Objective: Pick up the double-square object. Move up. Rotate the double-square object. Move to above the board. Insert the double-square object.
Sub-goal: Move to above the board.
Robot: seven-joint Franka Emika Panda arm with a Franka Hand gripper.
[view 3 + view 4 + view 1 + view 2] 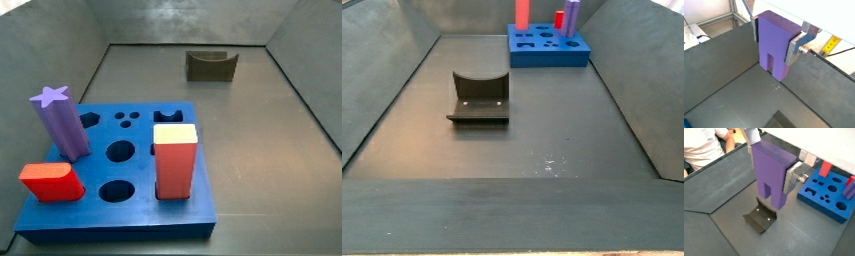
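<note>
In both wrist views my gripper (772,50) (771,172) is shut on the double-square object (774,40) (767,178). This is a tall lilac-purple block with a slot cut in its lower end. One silver finger (794,47) (793,178) presses each narrow side near the top. The block hangs clear of the dark floor, above the fixture (761,217). The blue board (814,203) (140,140) (569,57) lies off to one side of it. Neither side view shows the gripper or the held block.
On the board stand a purple star-topped column (60,125), a red block with a yellow top (175,160) and a short red block (51,180). The fixture (211,65) (478,98) sits mid-floor. Sloped dark walls (382,90) ring the floor.
</note>
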